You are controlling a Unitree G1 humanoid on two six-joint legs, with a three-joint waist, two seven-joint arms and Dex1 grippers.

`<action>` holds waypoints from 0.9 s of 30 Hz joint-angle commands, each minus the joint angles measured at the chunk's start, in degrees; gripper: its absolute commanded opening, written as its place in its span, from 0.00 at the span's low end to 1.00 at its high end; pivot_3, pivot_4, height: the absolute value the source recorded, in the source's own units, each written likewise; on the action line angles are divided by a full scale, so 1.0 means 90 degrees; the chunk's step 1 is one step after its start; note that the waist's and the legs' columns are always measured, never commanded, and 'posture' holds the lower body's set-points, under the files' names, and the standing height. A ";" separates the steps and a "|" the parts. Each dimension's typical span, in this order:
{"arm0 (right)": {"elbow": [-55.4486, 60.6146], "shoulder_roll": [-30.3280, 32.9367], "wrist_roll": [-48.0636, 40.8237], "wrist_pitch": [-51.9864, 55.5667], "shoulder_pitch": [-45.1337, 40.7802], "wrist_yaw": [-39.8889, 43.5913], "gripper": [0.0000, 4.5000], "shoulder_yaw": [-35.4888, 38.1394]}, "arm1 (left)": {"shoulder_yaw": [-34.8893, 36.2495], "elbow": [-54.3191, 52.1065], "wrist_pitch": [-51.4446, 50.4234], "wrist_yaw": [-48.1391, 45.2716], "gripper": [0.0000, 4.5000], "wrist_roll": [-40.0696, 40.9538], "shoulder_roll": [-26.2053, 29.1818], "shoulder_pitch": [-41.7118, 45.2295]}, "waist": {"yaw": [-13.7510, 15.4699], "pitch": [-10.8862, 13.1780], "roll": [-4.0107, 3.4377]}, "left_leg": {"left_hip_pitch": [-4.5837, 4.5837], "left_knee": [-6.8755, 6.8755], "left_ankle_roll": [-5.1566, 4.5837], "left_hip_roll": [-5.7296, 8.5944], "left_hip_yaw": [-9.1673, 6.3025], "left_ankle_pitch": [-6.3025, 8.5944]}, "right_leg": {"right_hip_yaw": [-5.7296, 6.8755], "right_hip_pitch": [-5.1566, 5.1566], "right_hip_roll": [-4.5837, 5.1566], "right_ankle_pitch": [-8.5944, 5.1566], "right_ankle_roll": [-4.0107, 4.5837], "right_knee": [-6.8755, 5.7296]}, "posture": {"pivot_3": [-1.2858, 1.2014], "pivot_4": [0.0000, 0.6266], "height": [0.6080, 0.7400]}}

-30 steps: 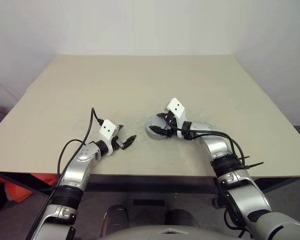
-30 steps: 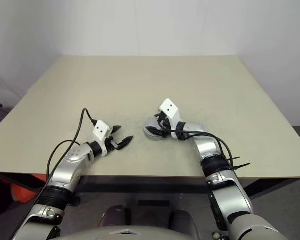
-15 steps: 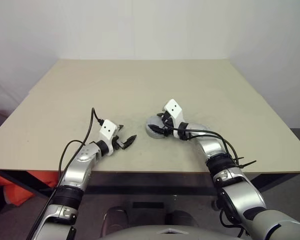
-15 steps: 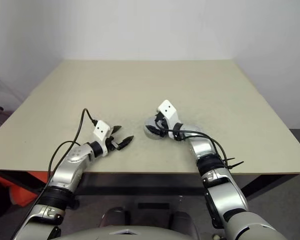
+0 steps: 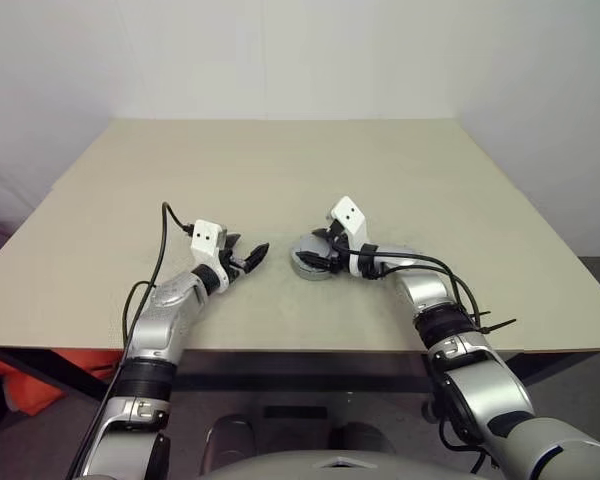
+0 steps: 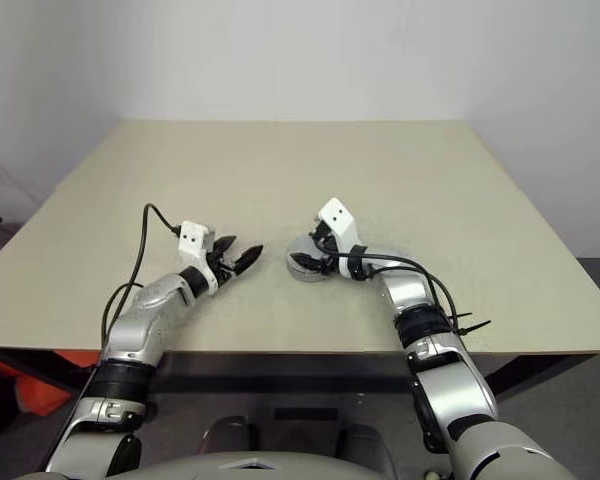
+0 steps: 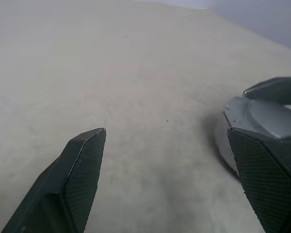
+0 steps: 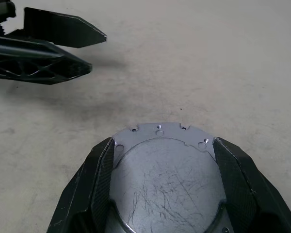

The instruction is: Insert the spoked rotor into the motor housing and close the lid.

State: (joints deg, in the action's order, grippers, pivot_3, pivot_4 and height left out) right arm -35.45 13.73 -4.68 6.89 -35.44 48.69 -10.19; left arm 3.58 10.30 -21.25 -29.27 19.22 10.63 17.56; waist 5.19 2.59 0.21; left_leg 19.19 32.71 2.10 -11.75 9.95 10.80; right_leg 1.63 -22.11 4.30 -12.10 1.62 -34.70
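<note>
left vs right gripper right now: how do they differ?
The left gripper has its fingers apart around nothing, only bare table between them; the right gripper has its fingers on either side of the round grey lid, against its rim. The left gripper sits apart from the lid, pointing toward it; the right is at it. Both have two black fingers and sit low over the table.
</note>
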 commanded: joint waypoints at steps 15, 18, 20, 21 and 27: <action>-0.0456 0.0238 0.0634 -0.0057 0.0696 -0.0098 0.69 -0.0526 | 0.0077 -0.0443 -0.0724 0.0179 0.95 0.0385 -0.0085 0.0371 | 0.0011 -0.0046 0.0025 | 0.0009 -0.0026 -0.0001 0.0008 0.0000 0.0026 | -0.0003 0.0003 0.0002 -0.0027 -0.0013 0.0030 | 0.52 0.00 1.00; -0.0625 0.0186 0.0733 -0.0086 0.0586 -0.0215 0.69 -0.0637 | 0.0073 -0.0444 -0.0723 0.0194 0.95 0.0378 -0.0085 0.0375 | -0.0001 -0.0046 0.0024 | -0.0001 -0.0026 0.0000 0.0007 0.0001 0.0026 | -0.0003 0.0006 0.0001 -0.0030 -0.0018 0.0029 | 0.52 0.00 1.00; -0.0719 0.0176 0.0795 -0.0125 0.0556 -0.0230 0.69 -0.0723 | 0.0074 -0.0444 -0.0722 0.0200 0.95 0.0375 -0.0085 0.0377 | -0.0008 -0.0046 0.0024 | -0.0012 -0.0027 0.0000 0.0006 -0.0001 0.0026 | -0.0001 0.0009 0.0001 -0.0032 -0.0021 0.0029 | 0.52 0.00 1.00; -0.0765 0.0174 0.0841 -0.0099 0.0558 -0.0195 0.69 -0.0788 | 0.0075 -0.0466 -0.0726 0.0209 0.95 0.0373 -0.0081 0.0363 | -0.0013 -0.0047 0.0023 | -0.0014 -0.0026 0.0000 0.0007 -0.0003 0.0026 | -0.0001 0.0009 0.0001 -0.0033 -0.0023 0.0030 | 0.52 0.00 1.00; -0.0766 0.0079 0.0528 -0.0016 0.0451 -0.0076 0.69 -0.0546 | 0.0093 -0.0525 -0.0711 0.0234 0.95 0.0362 -0.0047 0.0286 | -0.0081 -0.0060 0.0017 | -0.0023 -0.0030 0.0000 0.0006 -0.0033 0.0026 | 0.0005 0.0018 0.0001 -0.0037 -0.0030 0.0061 | 0.52 0.00 1.00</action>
State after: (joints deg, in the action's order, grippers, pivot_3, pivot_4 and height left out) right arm -36.21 13.98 -2.35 2.99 -34.74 47.32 -13.02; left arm 4.13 8.11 -28.23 -27.23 22.41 9.81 19.69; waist 4.46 2.06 0.36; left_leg 19.02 32.38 2.10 -11.70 9.54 11.03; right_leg 1.70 -21.88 4.31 -12.43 1.35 -33.99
